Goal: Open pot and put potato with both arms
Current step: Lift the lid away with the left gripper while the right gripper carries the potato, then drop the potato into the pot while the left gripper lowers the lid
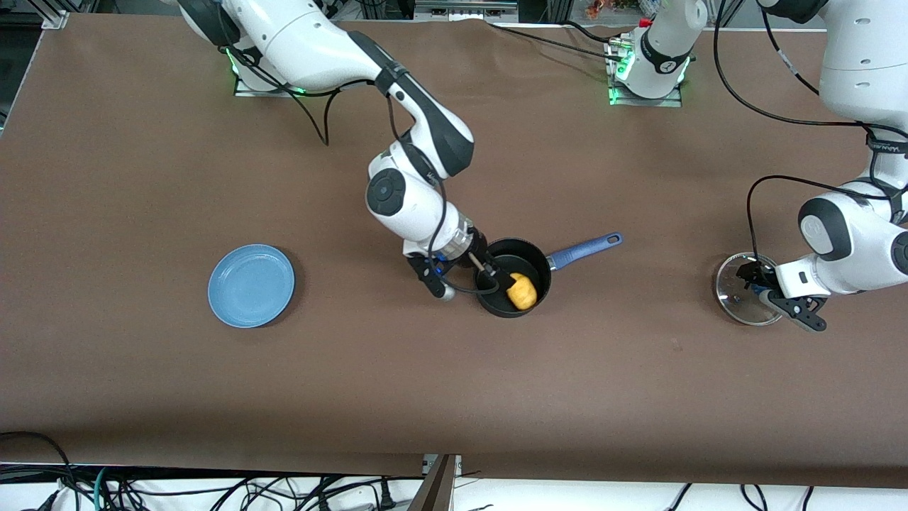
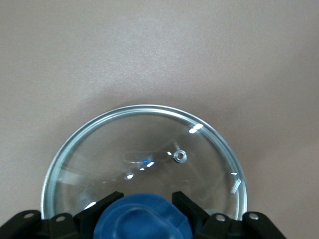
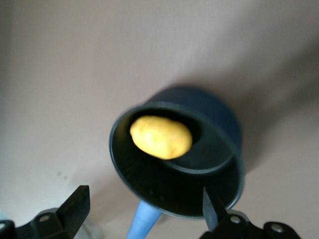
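The black pot [image 1: 528, 247] stands open mid-table, its blue handle [image 1: 585, 248] pointing toward the left arm's end. The yellow potato [image 1: 523, 291] lies inside it, free of any grip. My right gripper [image 1: 496, 278] hangs over the pot's rim, open and empty; in the right wrist view its fingers [image 3: 77, 199] stand wide apart over the pot [image 3: 224, 124] and the potato [image 3: 160, 137]. The glass lid [image 1: 738, 284] rests on the table at the left arm's end. My left gripper [image 2: 147, 199] is down on the lid [image 2: 149, 144], fingers against its blue knob [image 2: 144, 221].
A flat light-blue plate [image 1: 251, 285] sits on the brown table toward the right arm's end, about as near the front camera as the pot. Cables hang along the table's front edge [image 1: 440, 468].
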Motion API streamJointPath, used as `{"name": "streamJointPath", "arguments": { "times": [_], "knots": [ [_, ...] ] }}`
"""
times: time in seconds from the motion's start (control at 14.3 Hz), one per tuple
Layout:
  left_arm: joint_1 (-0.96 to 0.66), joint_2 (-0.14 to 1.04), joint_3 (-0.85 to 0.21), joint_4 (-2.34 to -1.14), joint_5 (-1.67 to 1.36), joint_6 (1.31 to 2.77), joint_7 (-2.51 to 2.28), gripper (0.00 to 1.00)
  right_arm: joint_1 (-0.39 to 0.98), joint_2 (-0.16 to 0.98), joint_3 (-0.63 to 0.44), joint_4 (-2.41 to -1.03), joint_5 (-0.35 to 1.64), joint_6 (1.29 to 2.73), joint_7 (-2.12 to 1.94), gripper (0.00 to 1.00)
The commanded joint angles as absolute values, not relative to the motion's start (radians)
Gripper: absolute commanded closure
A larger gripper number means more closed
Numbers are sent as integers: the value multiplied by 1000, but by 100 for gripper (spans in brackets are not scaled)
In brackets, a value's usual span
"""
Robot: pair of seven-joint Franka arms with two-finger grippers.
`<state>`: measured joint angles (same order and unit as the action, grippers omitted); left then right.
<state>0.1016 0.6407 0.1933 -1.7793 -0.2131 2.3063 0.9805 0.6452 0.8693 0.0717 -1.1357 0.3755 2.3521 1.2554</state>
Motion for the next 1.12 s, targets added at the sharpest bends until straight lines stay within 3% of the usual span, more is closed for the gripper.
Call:
{"name": "streamJointPath", "arguments": {
  "times": [0.0, 0.21, 0.49, 0.77, 1.05],
  "knots": [
    [97, 624, 199, -1772, -233, 2300, 1002, 0, 611, 770, 14, -1153, 276, 2147, 1168, 0],
    [94, 582, 198, -1756, -232, 2255, 996, 0, 566, 669, -38, -1215, 285, 1914, 901, 0],
    [61, 526, 184, -1622, -221, 2033, 844, 0, 540, 476, -119, -1311, 267, 1694, 720, 0],
    [45, 364, 31, -1595, -56, 1855, 392, 0, 457, 145, -132, -1611, 163, 1634, 412, 0],
    [40, 223, -63, -1542, -32, 1628, 106, 0, 288, -34, -59, -1690, 66, 1542, 189, 0]
  ]
}}
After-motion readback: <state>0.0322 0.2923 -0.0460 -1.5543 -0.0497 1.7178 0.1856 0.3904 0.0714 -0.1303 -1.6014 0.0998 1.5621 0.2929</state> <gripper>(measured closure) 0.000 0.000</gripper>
